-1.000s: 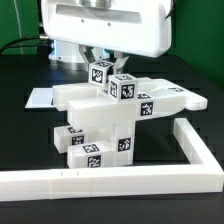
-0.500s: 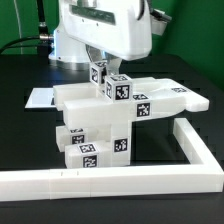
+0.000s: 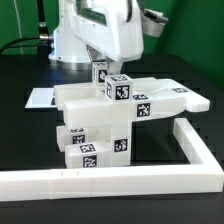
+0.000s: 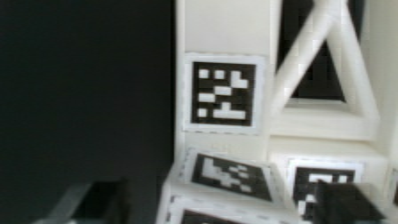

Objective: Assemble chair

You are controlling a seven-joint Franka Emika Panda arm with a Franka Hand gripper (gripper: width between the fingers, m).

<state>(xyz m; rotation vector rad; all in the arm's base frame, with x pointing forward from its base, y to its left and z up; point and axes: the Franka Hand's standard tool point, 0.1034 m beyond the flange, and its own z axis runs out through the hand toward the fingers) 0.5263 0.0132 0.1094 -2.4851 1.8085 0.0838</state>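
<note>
While the robot arm (image 3: 100, 30) fills the upper centre of the exterior view, the chair (image 3: 110, 120) stands mid-frame on the black table (image 3: 20, 110), inside the border rail (image 3: 195, 150). Gripper (image 3: 98, 58) hovers over its topmost tagged cube (image 3: 100, 73); finger spread cannot be made out.

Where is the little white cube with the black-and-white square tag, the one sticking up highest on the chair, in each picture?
Exterior view: the small white plastic cube with a black-and-white tag stands at the top of the chair, just under the robot arm.
Wrist view: its tag fills the middle of the picture, seen close up.
Shared landmark: the second tagged white block beside it.
</note>
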